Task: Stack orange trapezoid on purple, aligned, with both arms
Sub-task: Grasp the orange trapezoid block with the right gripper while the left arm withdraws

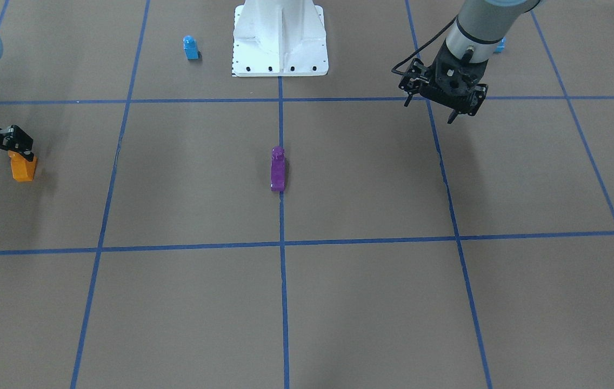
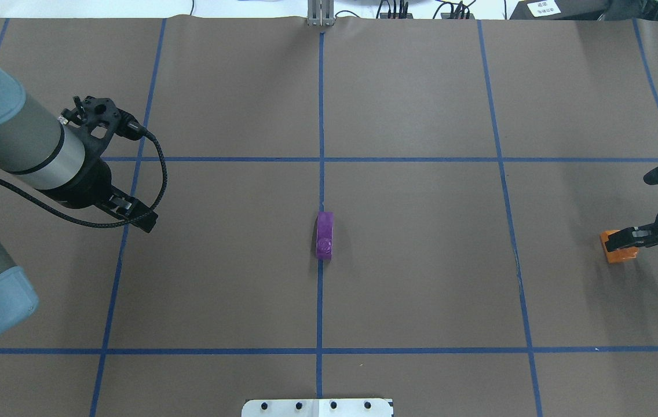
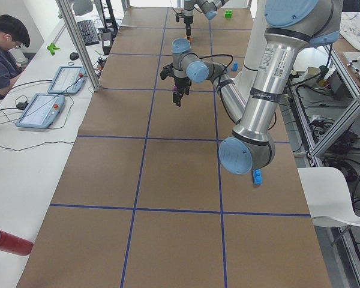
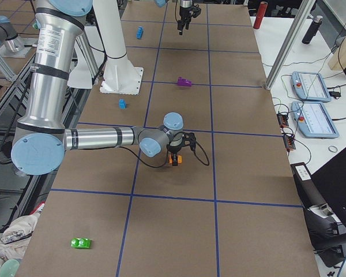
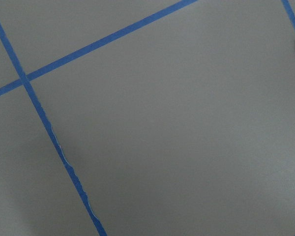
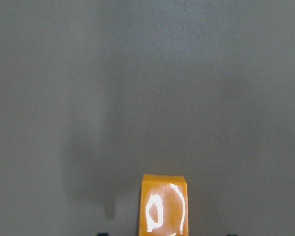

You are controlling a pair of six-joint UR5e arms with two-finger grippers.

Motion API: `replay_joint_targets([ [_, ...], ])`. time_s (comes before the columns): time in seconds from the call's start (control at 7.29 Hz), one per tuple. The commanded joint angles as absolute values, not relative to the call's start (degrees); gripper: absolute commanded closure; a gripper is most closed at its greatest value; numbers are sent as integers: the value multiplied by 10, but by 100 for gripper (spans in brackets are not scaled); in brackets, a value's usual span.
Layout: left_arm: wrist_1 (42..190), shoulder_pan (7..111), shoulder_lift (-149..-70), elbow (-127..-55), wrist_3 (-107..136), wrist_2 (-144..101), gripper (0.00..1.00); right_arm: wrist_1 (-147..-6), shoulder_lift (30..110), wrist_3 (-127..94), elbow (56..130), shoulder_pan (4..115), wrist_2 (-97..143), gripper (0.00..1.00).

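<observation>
The orange trapezoid stands on the brown table well in from the edges, on my right side; it also shows in the overhead view and low in the right wrist view. My right gripper is down at it, its fingers apart on either side of it, open. The purple brick lies at the table's middle on a blue tape line, as the overhead view shows. My left gripper hovers open and empty above the table, far to the purple brick's side.
The white base pedestal stands behind the purple brick. A small blue brick sits beside it, and another blue brick shows behind the left arm. A green brick lies near the table's end on my right.
</observation>
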State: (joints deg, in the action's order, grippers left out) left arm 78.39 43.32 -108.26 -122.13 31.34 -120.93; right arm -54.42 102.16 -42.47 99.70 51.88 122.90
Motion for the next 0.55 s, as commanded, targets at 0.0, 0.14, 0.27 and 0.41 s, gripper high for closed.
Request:
replay_joint_targets([
  [0.0, 784, 432, -1083, -1219, 315, -1209, 0, -545, 1020, -425, 998, 517, 1229, 79],
  [0.14, 784, 432, -1083, -1219, 315, -1209, 0, -545, 1009, -424, 998, 517, 1228, 100],
  [0.27, 784, 432, -1083, -1219, 315, -1209, 0, -546, 1008, -423, 999, 517, 1228, 100],
  [0.41, 784, 432, -1082, -1218, 315, -1209, 0, -548, 1005, -423, 1006, 517, 1230, 100],
])
